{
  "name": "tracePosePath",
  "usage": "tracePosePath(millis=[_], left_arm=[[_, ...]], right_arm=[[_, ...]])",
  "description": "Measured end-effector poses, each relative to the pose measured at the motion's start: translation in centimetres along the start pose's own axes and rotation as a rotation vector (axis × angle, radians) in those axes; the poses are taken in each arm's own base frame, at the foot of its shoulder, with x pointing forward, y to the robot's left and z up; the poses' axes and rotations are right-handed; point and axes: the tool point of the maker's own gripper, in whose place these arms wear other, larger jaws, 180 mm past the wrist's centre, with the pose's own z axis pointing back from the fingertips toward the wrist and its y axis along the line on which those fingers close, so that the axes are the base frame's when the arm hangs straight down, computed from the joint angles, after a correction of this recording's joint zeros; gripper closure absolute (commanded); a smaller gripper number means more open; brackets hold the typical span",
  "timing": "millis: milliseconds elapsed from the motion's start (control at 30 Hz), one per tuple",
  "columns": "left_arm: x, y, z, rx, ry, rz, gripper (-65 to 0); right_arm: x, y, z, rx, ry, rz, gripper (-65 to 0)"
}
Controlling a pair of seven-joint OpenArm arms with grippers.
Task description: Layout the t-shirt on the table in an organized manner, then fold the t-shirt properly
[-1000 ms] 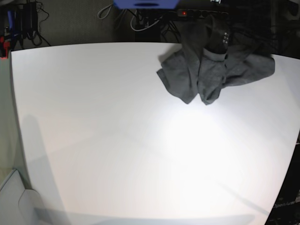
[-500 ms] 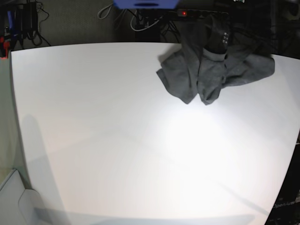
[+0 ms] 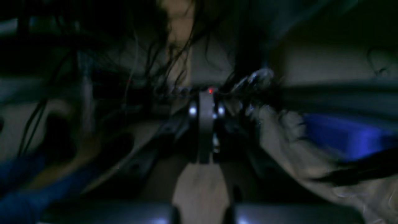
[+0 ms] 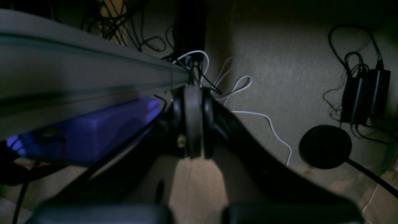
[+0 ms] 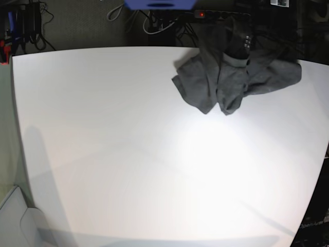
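- Fingers of both grippers are pressed together with nothing between them: the left gripper (image 3: 205,130) and the right gripper (image 4: 192,124) each show, in their own wrist view, as a narrow dark closed pair pointing down at the floor. The tip of the left gripper just appears at the top edge of the base view.
- Table (image 5: 128,154) fills nearly the whole base view, a broad white top with rounded corners and most of its surface bare.
- T-shirt (image 5: 231,77) lies in a crumpled dark grey heap at the table's far edge, towards the left arm's side, and part of it seems to hang over that edge. Folds overlap, so sleeves and hem cannot be told apart.
- Blue box (image 5: 159,4) sits beyond the far edge, with a power strip (image 5: 216,14) and its red light just beside it.
- Cables (image 4: 248,102) trail over the carpet in the right wrist view.
- Progress, as I judge it: nothing is done. The shirt is neither spread nor folded, and both grippers are well away from it, so all the laying out and folding remains.
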Motion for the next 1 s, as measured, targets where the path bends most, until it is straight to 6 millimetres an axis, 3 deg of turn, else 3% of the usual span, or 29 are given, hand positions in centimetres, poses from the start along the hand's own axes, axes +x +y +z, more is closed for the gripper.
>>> tracePosePath(millis=[67, 167, 333, 567, 733, 1000], left_arm=[[1.9, -0.4, 0.1, -0.012, -0.058, -0.006, -0.2], [1.7, 0.0, -0.4, -0.001, -0.047, -0.006, -0.4], [3.3, 0.0, -1.3, 0.0, -0.102, -0.008, -0.4], [5.7, 0.1, -2.7, 0.0, -0.175, -0.013, -0.5], [6.1, 0.1, -2.9, 0.0, -0.188, -0.005, -0.5], [8.6, 0.1, -3.9, 0.002, -0.266, -0.002, -0.5]], right_arm=[[0.1, 0.0, 0.0, 0.0, -0.002, 0.0, 0.0], [0.1, 0.0, -0.1, 0.0, -0.003, 0.0, 0.0], [0.0, 0.0, 0.0, 0.001, 0.022, 0.0, 0.0], [7.9, 0.0, 2.0, 0.032, -0.183, 0.053, 0.0], [11.0, -0.1, 3.4, 0.04, -0.26, 0.072, 0.0], [11.3, -0.2, 3.5, 0.04, -0.268, 0.075, 0.0]])
